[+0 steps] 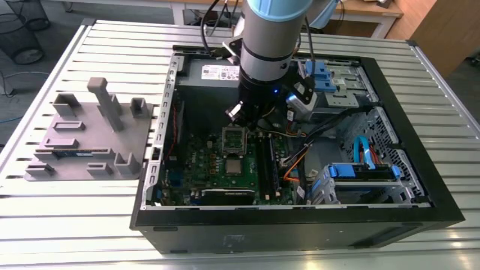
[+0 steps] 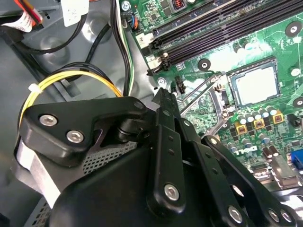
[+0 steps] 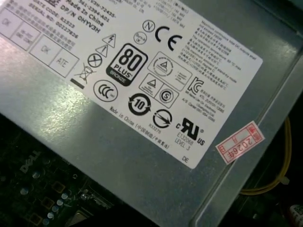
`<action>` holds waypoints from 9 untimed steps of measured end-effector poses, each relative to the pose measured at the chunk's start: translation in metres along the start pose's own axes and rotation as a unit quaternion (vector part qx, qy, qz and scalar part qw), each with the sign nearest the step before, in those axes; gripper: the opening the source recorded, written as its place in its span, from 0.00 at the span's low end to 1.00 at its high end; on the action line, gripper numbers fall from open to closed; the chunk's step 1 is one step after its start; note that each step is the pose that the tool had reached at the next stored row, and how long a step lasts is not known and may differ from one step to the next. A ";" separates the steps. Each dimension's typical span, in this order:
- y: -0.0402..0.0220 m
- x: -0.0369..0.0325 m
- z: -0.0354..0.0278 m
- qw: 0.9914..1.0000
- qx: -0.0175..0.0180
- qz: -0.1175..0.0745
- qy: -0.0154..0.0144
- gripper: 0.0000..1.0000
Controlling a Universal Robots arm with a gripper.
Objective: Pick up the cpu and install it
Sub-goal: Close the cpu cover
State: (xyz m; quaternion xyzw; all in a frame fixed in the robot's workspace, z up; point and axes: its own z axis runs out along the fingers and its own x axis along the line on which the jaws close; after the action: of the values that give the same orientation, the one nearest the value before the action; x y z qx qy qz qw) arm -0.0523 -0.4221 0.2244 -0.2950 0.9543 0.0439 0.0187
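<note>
the cpu (image 1: 235, 166) lies flat on the green board (image 1: 217, 174) at lower centre of the exterior view. the gripper (image 1: 251, 115) hangs just above the socket frame (image 1: 234, 140). its claw is shut.

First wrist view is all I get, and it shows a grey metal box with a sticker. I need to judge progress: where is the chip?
Observer: In the second wrist view the chip lies flat in its socket on the green board.
Operator: Is the socket frame shut over it?
Observer: No. In the exterior view the frame stands open beside the chip.
Operator: Is the tool on the chip?
Observer: No. The tool is apart from it, near the ends of the memory slots.
</note>
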 end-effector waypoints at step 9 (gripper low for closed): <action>-0.0007 0.0004 -0.0015 1.000 -0.001 -0.012 0.001 0.11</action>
State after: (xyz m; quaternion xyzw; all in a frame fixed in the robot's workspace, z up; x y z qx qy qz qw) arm -0.0522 -0.4230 0.2257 -0.3062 0.9508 0.0441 0.0181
